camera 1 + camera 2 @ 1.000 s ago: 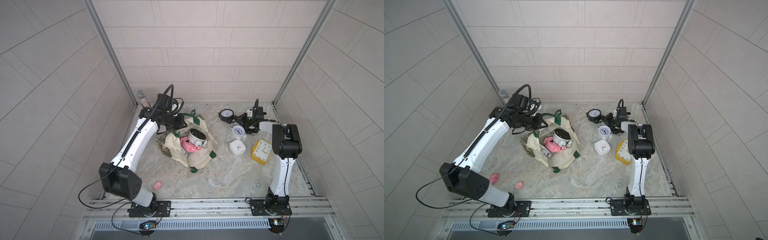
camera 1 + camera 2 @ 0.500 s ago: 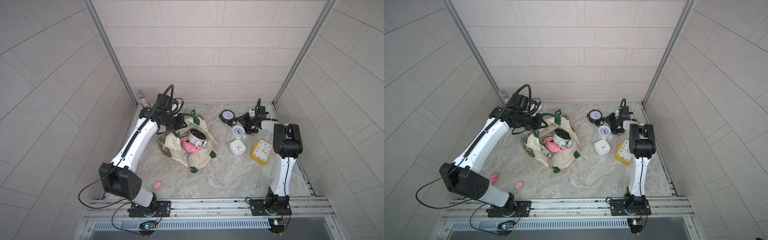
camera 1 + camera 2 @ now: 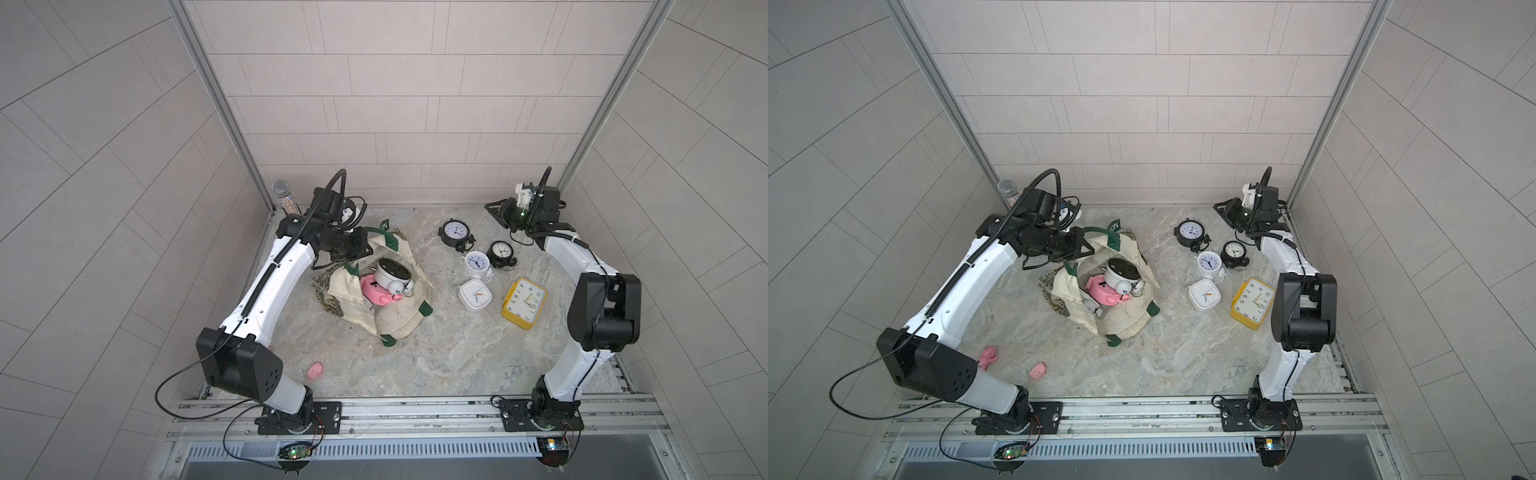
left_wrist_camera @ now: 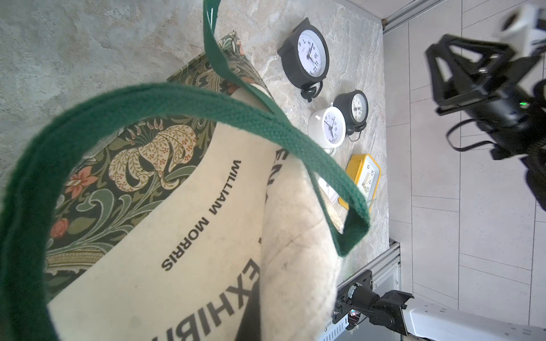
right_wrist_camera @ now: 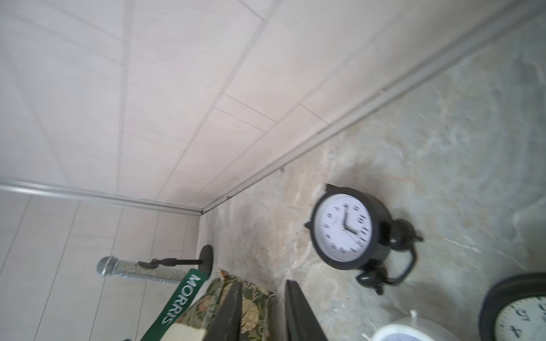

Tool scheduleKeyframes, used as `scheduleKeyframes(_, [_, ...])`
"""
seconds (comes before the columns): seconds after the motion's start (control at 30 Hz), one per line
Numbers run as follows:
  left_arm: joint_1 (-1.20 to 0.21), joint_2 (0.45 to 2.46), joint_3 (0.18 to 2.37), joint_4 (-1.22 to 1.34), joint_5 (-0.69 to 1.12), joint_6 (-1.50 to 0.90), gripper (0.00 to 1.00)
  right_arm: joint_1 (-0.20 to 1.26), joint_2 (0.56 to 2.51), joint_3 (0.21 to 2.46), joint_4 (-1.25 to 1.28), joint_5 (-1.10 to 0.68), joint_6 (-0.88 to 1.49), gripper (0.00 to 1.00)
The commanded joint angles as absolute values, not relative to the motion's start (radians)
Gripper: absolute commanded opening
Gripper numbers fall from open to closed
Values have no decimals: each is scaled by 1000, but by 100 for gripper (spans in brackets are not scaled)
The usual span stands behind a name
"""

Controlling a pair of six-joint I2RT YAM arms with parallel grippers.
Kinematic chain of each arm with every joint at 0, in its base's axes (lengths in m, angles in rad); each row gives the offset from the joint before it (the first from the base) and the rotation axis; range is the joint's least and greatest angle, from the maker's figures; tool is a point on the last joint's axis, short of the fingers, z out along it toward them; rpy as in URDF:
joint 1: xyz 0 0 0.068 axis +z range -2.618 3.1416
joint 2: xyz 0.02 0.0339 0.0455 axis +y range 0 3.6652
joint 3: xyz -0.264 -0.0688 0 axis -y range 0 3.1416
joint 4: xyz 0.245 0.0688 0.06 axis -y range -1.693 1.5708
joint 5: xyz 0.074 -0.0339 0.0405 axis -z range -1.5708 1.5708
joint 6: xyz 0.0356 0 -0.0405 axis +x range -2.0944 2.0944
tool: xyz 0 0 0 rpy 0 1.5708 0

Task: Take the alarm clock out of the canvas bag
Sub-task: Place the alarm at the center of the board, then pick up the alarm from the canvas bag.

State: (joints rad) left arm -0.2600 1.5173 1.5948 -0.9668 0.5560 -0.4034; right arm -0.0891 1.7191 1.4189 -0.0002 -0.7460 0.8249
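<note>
Left gripper (image 3: 1086, 248) clenched on canvas bag (image 3: 395, 328) by green handle (image 4: 177, 100); white alarm clock (image 3: 392, 272), pink clock (image 3: 374, 291) near tips, inside bag. Right gripper (image 5: 263, 313) parted, empty; black clock (image 5: 342, 227) near.

Marbled grey worktop (image 3: 436, 353). Canvas bag (image 3: 399, 320) slumped left of centre. On the right, a loose cluster: black round clock (image 3: 455, 232) farthest, small black clock (image 3: 500, 252) just beside white round clock (image 3: 477, 262), then white square clock (image 3: 475, 294) and yellow clock (image 3: 524, 303). Two pink scraps (image 3: 988, 356) near left.
</note>
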Motion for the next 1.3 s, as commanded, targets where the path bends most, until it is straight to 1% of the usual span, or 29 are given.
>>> scheduleKeyframes(0.0, [-257, 1467, 1620, -939, 601, -405, 0, -21, 1614, 1405, 11, -816, 721, 27])
scheduleKeyframes(0.2, [-256, 1474, 1620, -938, 609, -409, 0, 142, 1396, 1306, 28, -805, 519, 27])
scheduleKeyframes(0.27, [-257, 1474, 1620, -936, 607, -408, 0, 220, 1320, 1256, 39, -796, 438, 32])
scheduleKeyframes(0.4, [-256, 1477, 1618, -934, 610, -408, 0, 440, 1197, 1171, -19, -716, 190, 36])
scheduleKeyframes(0.53, [-257, 1477, 1613, -929, 612, -411, 0, 613, 1127, 1055, 7, -618, 59, 36])
scheduleKeyframes(0.57, [-256, 1477, 1611, -928, 613, -410, 0, 651, 1114, 1025, 21, -587, 30, 36])
scheduleKeyframes(0.63, [-256, 1475, 1606, -926, 614, -411, 0, 737, 1098, 981, 14, -473, -49, 38])
scheduleKeyframes(0.7, [-258, 1476, 1601, -923, 615, -413, 0, 842, 1099, 953, -13, -336, -164, 41])
scheduleKeyframes(0.77, [-258, 1474, 1599, -921, 615, -415, 0, 936, 1117, 932, -27, -193, -256, 41])
scheduleKeyframes(0.87, [-257, 1467, 1592, -918, 615, -416, 0, 1012, 1162, 894, -12, -95, -334, 42])
scheduleKeyframes(1.07, [-259, 1466, 1580, -907, 617, -426, 0, 1050, 1283, 808, 142, -3, -334, 42])
scheduleKeyframes(1.27, [-259, 1463, 1575, -905, 622, -433, 0, 1072, 1426, 841, 106, 111, -418, 39])
